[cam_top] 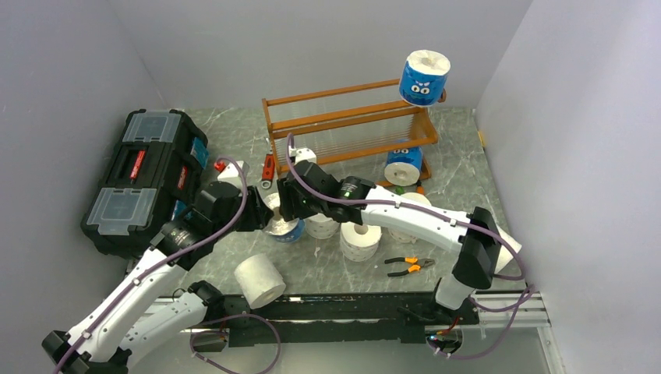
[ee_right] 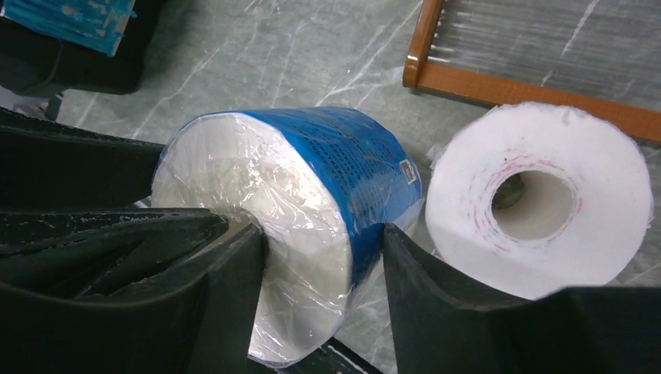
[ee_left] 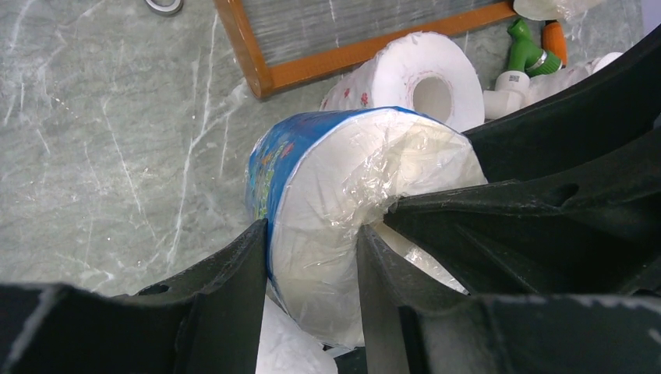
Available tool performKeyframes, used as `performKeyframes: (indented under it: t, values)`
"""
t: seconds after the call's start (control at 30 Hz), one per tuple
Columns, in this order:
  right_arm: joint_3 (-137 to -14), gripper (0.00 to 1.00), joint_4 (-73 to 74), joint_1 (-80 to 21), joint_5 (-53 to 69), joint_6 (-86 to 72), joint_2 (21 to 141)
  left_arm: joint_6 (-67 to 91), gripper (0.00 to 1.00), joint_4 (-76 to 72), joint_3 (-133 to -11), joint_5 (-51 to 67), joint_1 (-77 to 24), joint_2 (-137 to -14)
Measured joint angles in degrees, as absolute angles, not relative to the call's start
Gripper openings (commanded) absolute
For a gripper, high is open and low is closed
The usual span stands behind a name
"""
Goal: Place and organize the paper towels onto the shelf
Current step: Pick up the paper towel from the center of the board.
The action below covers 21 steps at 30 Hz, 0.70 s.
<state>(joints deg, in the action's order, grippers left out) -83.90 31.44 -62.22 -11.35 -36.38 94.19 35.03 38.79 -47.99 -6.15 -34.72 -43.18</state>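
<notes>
Both sets of jaws are clamped on the same blue-wrapped roll (ee_left: pixel 327 202), which is upright between my two arms, in front of the shelf (cam_top: pixel 343 117) and near the middle of the surface (cam_top: pixel 468 156). On the left jaws, one finger (ee_left: pixel 226 296) presses the outside of the wrapper while the other digs into the crinkled plastic at the hollow core. The right jaws grip the same way, one finger (ee_right: pixel 421 296) on the blue side and its partner at the core, so two of my fingers meet at that one end face. Whether the roll is lifted or resting, I cannot tell. A white roll with red print (ee_right: pixel 538 202) lies just beside it, on the shelf side, with its core facing my right wrist camera. A second blue roll (cam_top: pixel 425 78) perches at the right end of the shelf's top tier. A third blue roll (cam_top: pixel 404 165) sits low at the shelf's right end; I cannot tell if it is on the lowest tier or on the surface. One plain roll (cam_top: pixel 259 280) lies near my left arm, and upright white rolls (cam_top: pixel 361 238) stand beside my right arm. A black toolbox (cam_top: pixel 144 179) sits far left, and pliers (cam_top: pixel 409 266) lie near the front.
</notes>
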Motion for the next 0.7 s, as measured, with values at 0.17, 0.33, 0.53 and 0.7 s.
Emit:
performKeyframes:
  t: [0.17, 0.33, 0.53, 0.7]
  values:
    - [-85.5, 0.45, 33.1, -62.4, -12.1, -36.0, 95.8, 35.2, 0.35, 38.7, -48.0, -6.0, -34.7, -44.4]
    - [-86.7, 0.34, 34.7, -62.8, -13.2, -35.6, 97.2, 35.2, 0.38, 38.7, -48.0, -5.9, -34.7, -45.9]
    - [-87.7, 0.24, 36.1, -63.1, -13.5, -35.1, 97.9, 35.2, 0.57, 38.8, -48.0, -5.8, -34.7, -46.4]
    - [-87.8, 0.22, 38.0, -63.1, -14.1, -34.2, 98.0, 35.1, 0.75, 38.8, -49.2, -5.7, -34.8, -46.6]
